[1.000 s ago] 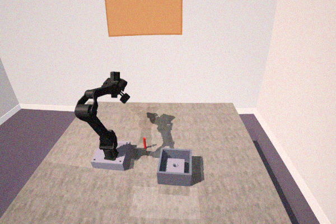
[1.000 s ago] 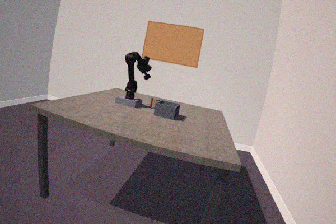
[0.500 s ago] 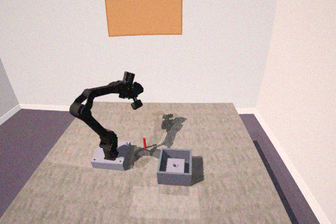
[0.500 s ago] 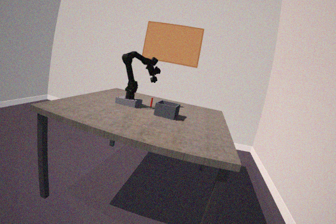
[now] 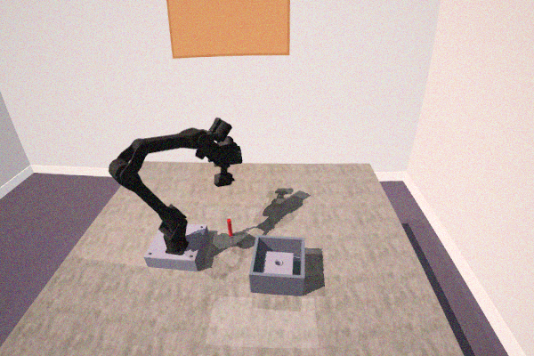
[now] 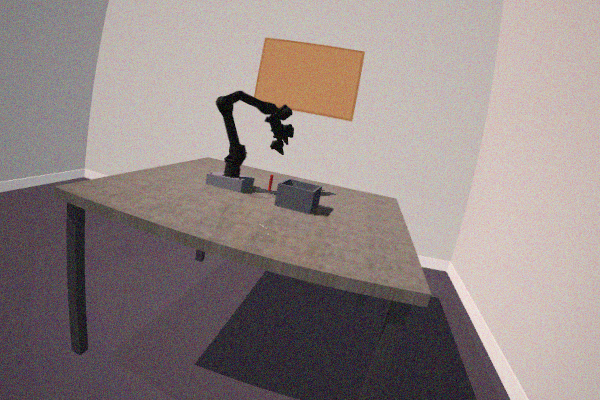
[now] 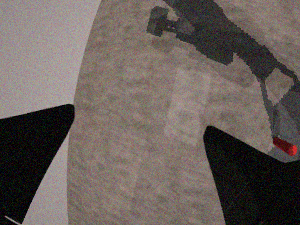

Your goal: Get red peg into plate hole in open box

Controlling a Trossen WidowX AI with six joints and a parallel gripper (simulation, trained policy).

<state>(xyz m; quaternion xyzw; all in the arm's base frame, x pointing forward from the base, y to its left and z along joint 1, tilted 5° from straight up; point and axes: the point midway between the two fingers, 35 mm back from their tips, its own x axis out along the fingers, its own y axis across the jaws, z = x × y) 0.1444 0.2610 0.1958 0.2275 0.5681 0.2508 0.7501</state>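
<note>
The red peg stands upright on the table between the arm's base and the box. In the wrist view it shows at the right edge, just clear of my right finger. The grey open box stands to the right of the peg. The pale plate with its round hole lies at the bottom, and the hole is empty. My gripper is open with nothing between its fingers. It hangs high above the table, beyond the peg as the top camera sees it.
The arm's base block stands left of the peg. The box walls rise around the plate. The arm's shadow falls across the table. An orange board hangs on the back wall.
</note>
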